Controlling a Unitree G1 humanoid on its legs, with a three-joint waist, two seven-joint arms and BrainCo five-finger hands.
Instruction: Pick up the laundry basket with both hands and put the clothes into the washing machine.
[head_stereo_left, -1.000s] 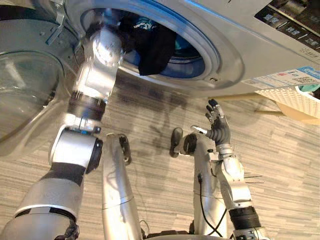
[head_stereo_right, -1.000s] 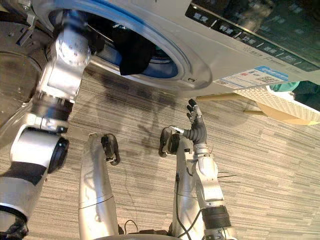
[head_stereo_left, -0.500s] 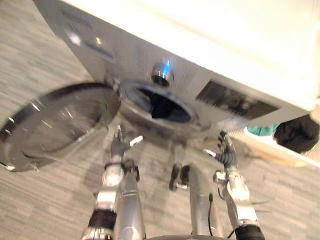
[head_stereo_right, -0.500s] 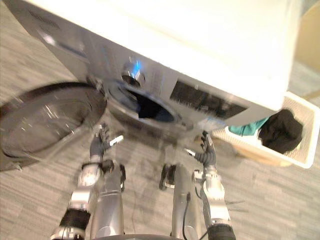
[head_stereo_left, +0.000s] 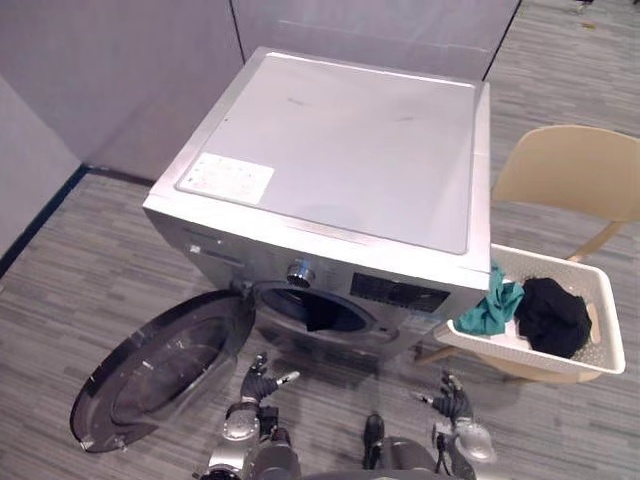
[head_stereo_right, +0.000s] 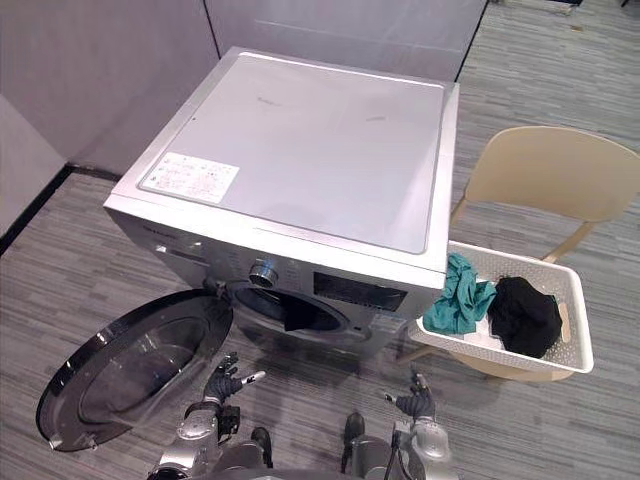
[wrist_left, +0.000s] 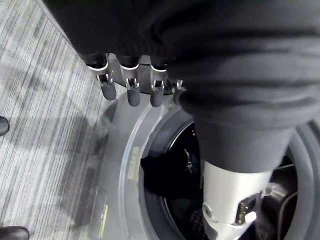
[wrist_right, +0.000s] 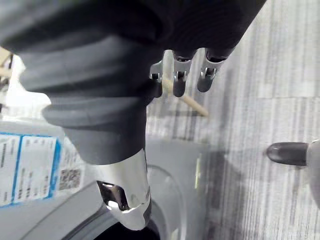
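One laundry basket (head_stereo_right: 485, 347) beside the washer (head_stereo_right: 300, 150), well apart from right hand (head_stereo_right: 415, 402)

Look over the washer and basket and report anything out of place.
One thing. A dark garment hangs out over the lower lip of the washing machine's open drum mouth, so the door would likely trap it. A teal cloth lies inside the laundry basket's rim nearest the washer.

A white laundry basket (head_stereo_left: 520, 358), loaded with teal cloth (head_stereo_left: 490, 308) and black cloth (head_stereo_left: 550, 315), is set beside a silver washing machine (head_stereo_left: 340, 150) whose round door (head_stereo_left: 165, 370) is swung open.
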